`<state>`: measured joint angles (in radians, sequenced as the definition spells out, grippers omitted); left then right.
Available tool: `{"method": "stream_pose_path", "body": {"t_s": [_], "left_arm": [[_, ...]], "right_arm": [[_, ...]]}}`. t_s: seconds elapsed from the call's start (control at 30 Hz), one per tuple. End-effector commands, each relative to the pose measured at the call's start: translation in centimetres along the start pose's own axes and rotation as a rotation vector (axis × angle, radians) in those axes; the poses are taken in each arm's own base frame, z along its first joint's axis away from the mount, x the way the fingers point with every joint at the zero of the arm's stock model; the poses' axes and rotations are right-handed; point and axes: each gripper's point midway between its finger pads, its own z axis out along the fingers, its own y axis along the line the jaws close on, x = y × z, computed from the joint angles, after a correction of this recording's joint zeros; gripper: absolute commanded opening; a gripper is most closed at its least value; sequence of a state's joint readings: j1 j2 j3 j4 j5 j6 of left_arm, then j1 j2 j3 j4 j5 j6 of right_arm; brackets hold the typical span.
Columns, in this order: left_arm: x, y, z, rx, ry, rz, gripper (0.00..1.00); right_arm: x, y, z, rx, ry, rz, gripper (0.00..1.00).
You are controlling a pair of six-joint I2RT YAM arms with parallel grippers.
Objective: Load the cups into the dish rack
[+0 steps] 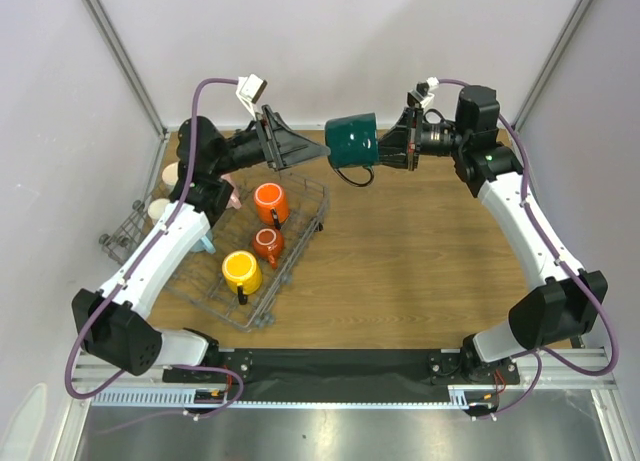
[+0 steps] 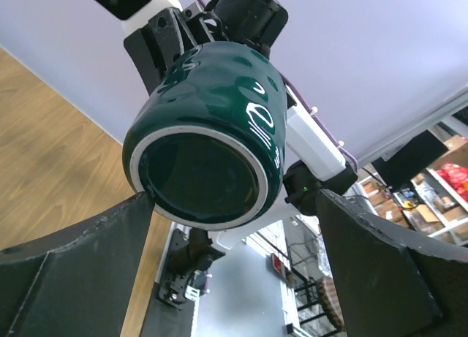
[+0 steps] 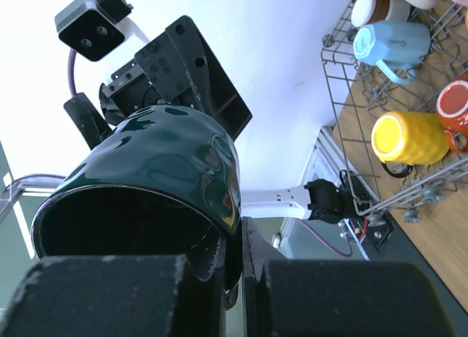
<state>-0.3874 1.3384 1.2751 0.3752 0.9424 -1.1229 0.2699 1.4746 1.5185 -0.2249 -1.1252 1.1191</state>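
A brown wood-grain table (image 1: 430, 261) fills the middle of the top view, closed in by pale walls (image 1: 330, 41) with grey metal posts (image 1: 120, 61) at the upper corners. A black strip (image 1: 330, 361) runs along its lower edge.

At upper centre, the dark green mug (image 1: 352, 141) hangs on its side above the table. The right claw (image 1: 380, 147) is clamped on its rim. The left claw (image 1: 318, 153) has its jaws wide apart at the mug's base; whether they touch it I cannot tell.

The wire dish rack (image 1: 272, 303) sits at the lower left of the table. It holds an orange mug (image 1: 270, 201), a small red mug (image 1: 267, 243) and a yellow mug (image 1: 241, 271). A light blue mug (image 3: 391, 43) lies further in.
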Motion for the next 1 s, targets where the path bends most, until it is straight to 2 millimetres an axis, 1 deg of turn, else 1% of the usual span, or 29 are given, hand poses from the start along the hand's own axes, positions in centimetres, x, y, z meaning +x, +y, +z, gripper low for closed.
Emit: {"method": "stream_pose_path", "body": {"t_s": [0.0, 0.2, 0.23, 0.43, 0.5, 0.8, 0.87, 0.97], "left_arm": [[-0.4, -2.3, 0.8, 0.053, -0.004, 0.069, 1.0], [-0.7, -2.1, 0.8, 0.032, -0.014, 0.078, 1.0], [-0.6, -1.8, 0.8, 0.014, -0.01, 0.066, 1.0], [-1.0, -1.7, 0.9, -0.002, -0.016, 0.089, 1.0], [-0.9, -1.4, 0.9, -0.012, -0.009, 0.091, 1.0], [-1.5, -1.6, 1.1, -0.022, -0.017, 0.104, 1.0], [-1.6, -1.7, 1.2, -0.016, -0.017, 0.107, 1.0], [-1.7, -1.4, 1.1, -0.031, -0.024, 0.106, 1.0]], "right_arm": [[1.6, 3.6, -0.3, -0.089, 0.053, -0.095, 0.0], [2.2, 4.2, 0.1, -0.108, 0.082, -0.097, 0.0], [2.3, 4.3, 0.1, -0.114, 0.088, -0.104, 0.0], [3.0, 5.2, 0.2, -0.137, 0.122, -0.11, 0.0], [3.1, 5.5, 0.1, -0.144, 0.123, -0.118, 0.0], [3.6, 6.4, 0.0, -0.16, 0.143, -0.11, 0.0], [3.6, 6.7, -0.1, -0.172, 0.142, -0.139, 0.0], [3.9, 7.0, -0.2, -0.174, 0.151, -0.141, 0.0]]}}
